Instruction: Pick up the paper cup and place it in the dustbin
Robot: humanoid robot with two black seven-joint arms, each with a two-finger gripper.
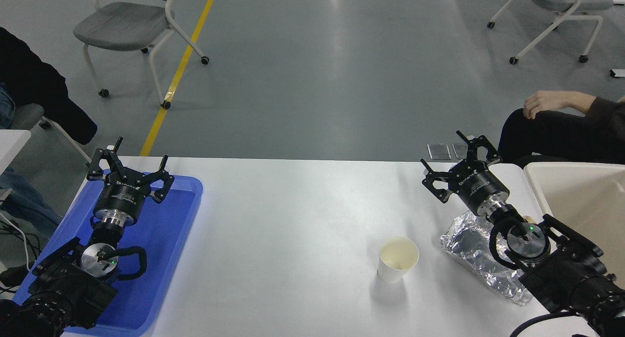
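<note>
Grey floor with a yellow line and wheeled grey chairs lies beyond the white worktop (293, 205). The small white tapered paper cup (398, 259) stands upright on the worktop, right of centre, touching nothing. The large cream-beige plastic dustbin (537, 190) sits at the right edge, well apart from the cup. The right end effector (461, 163) hovers above the far right part, fingers spread wide, holding nothing; a crumpled silver foil packet (471, 244) lies under its arm. The left end effector (128, 168), likewise spread and empty, hangs over the blue plastic tray (171, 239). A person's hand (542, 102) rests on a knee at far right
</note>
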